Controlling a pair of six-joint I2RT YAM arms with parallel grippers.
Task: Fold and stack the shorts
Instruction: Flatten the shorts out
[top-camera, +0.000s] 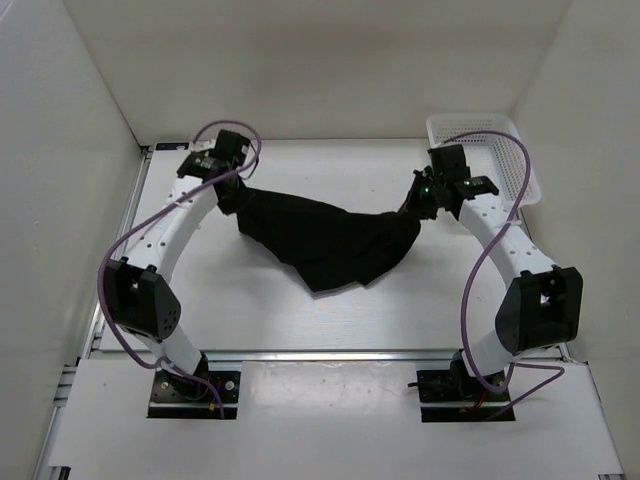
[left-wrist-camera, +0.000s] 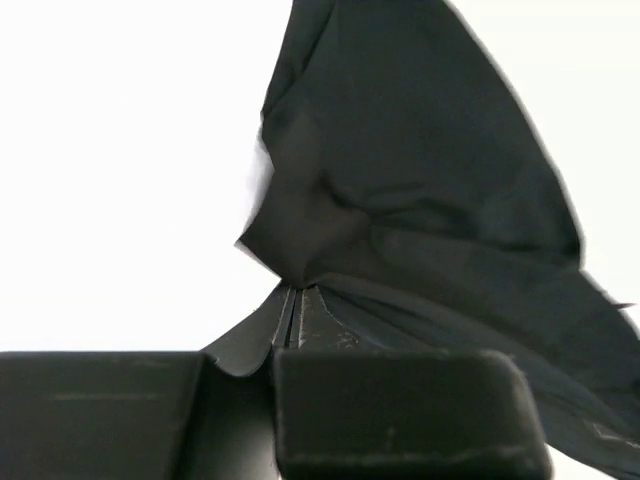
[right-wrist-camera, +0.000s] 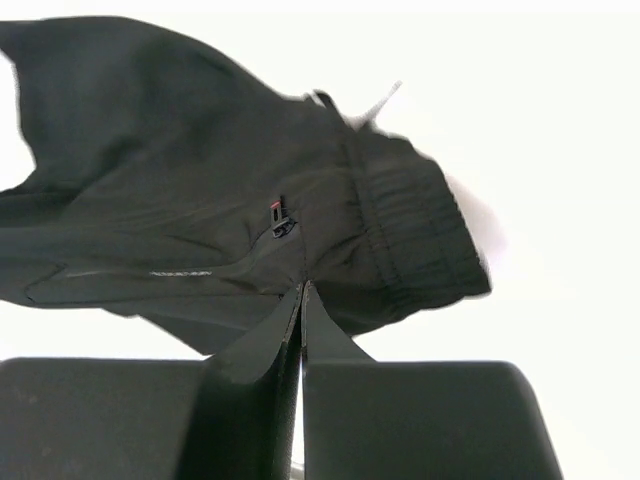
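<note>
One pair of black shorts (top-camera: 325, 240) hangs stretched between my two grippers above the middle of the white table, sagging to a point toward the front. My left gripper (top-camera: 232, 190) is shut on the shorts' left end; in the left wrist view the fabric (left-wrist-camera: 420, 180) bunches right at the closed fingertips (left-wrist-camera: 293, 292). My right gripper (top-camera: 418, 198) is shut on the right end near the ribbed waistband (right-wrist-camera: 415, 230), beside a small zipper pull (right-wrist-camera: 281, 222), with its tips (right-wrist-camera: 302, 288) pinching the cloth.
A white plastic basket (top-camera: 520, 165) stands at the table's back right corner, just behind my right arm. White walls enclose the table on the left, back and right. The arm bases (top-camera: 190, 385) sit at the near edge.
</note>
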